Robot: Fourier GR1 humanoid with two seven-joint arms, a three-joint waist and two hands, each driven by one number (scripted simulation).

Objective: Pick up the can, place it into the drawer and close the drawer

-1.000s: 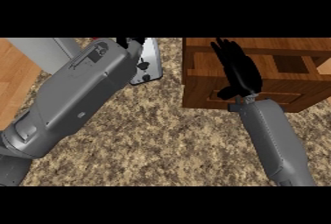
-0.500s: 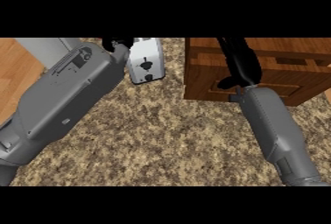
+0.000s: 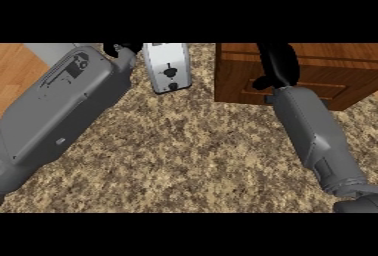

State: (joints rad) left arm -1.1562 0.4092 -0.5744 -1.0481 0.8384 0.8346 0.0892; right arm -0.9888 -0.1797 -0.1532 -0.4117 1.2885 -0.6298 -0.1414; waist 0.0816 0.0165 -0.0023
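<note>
I am seeing my right hand (image 3: pixel 278 65) lying against the front of the wooden drawer (image 3: pixel 310 87) on the speckled bench (image 3: pixel 199 155); whether its fingers are curled I cannot tell. My left hand (image 3: pixel 122 48) is barely showing beside a toaster (image 3: pixel 167 65). The can is not showing anywhere.

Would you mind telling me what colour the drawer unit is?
The drawer unit is reddish-brown wood, seen in the head view.
</note>
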